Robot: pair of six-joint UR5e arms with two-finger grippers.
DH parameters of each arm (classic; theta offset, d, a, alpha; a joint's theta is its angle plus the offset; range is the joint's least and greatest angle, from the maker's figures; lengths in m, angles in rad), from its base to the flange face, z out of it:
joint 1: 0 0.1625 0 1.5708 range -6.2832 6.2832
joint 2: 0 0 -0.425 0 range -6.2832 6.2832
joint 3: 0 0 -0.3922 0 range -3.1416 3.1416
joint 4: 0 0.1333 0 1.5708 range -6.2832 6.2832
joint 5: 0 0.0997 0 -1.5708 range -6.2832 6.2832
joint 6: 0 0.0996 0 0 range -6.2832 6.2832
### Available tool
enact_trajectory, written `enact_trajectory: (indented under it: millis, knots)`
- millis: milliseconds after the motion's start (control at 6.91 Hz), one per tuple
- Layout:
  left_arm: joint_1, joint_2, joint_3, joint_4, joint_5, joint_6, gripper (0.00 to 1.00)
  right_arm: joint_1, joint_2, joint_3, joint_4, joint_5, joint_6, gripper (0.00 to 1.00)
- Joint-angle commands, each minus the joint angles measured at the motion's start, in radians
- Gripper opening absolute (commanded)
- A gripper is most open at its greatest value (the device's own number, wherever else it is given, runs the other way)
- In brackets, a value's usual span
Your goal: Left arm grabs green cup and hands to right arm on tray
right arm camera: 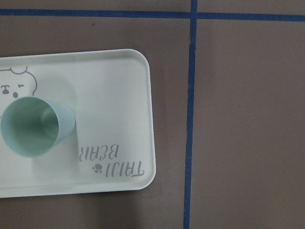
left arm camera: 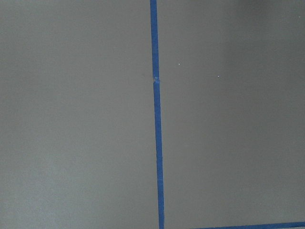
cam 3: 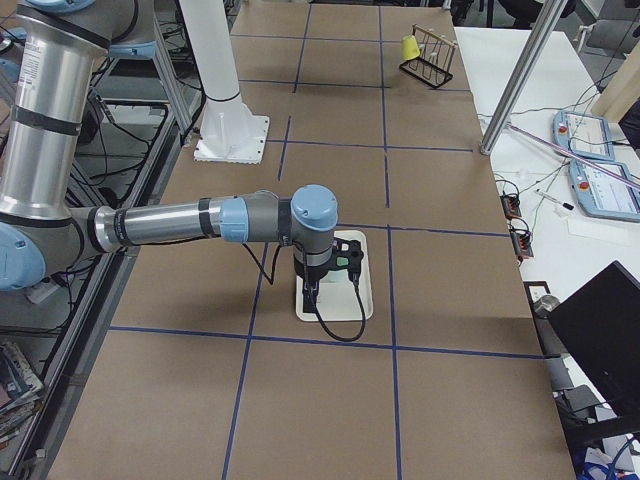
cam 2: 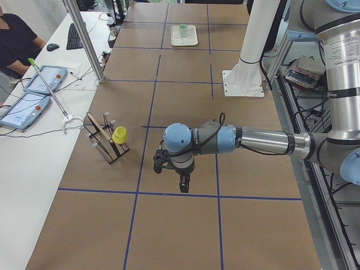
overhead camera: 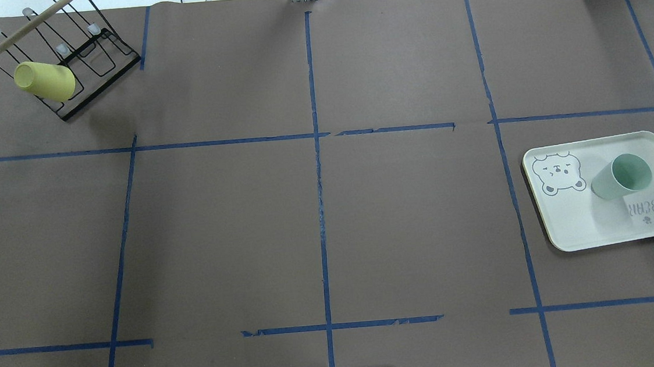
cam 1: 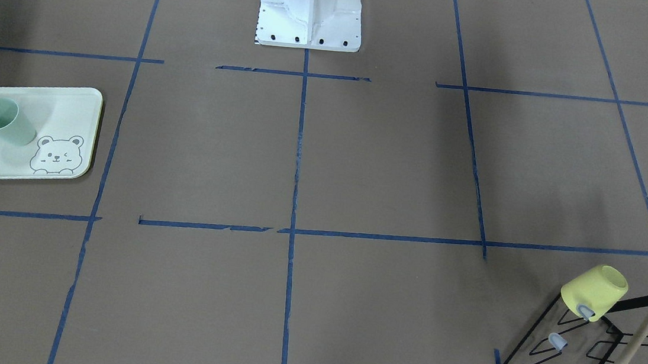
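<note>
Tabletop (overhead camera: 219, 227): green cup (overhead camera: 621, 176) on tray (overhead camera: 587, 227), under right end effector (cam 3: 312, 290).

We see a silver tubular metal left arm (cam 2: 264, 140) and matching right arm (cam 3: 160, 225), both with pale blue joint caps (cam 2: 179, 136). Their white pedestal base (cam 1: 311, 8) shows small dark screws (cam 1: 296, 39).

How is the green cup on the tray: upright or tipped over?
Upright. The green cup stands on its base on the tray, its open mouth up; the exterior left view shows it vertical.
</note>
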Motion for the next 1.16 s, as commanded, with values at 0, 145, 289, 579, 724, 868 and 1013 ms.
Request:
enact_trajectory:
  millis: [0, 145, 289, 579, 724, 868, 1013]
  knots:
    - [0.0, 0.0, -0.003, 0.006, 0.0, 0.001, 1.0, -0.002, 0.005, 0.001, 0.001, 0.005, 0.003, 1.0]
    - [0.0, 0.002, 0.004, 0.005, 0.005, -0.001, 1.0, -0.002, 0.004, -0.001, 0.001, 0.005, 0.003, 1.0]
    - [0.0, -0.001, 0.0, 0.002, 0.01, -0.005, 1.0, -0.002, 0.004, -0.002, 0.0, 0.005, 0.001, 1.0]
    - [0.0, -0.004, 0.018, 0.0, 0.01, -0.004, 1.0, -0.002, 0.001, -0.005, 0.004, 0.006, 0.0, 1.0]
    - [0.0, -0.012, 0.023, -0.013, 0.005, -0.01, 1.0, -0.012, 0.007, -0.024, 0.006, 0.005, 0.0, 1.0]
    - [0.0, -0.012, 0.021, -0.013, 0.007, -0.009, 1.0, -0.012, 0.007, -0.016, 0.006, 0.005, 0.0, 1.0]
    - [0.0, -0.016, 0.023, -0.013, 0.007, -0.007, 1.0, -0.012, 0.007, -0.019, 0.006, 0.005, 0.0, 1.0]
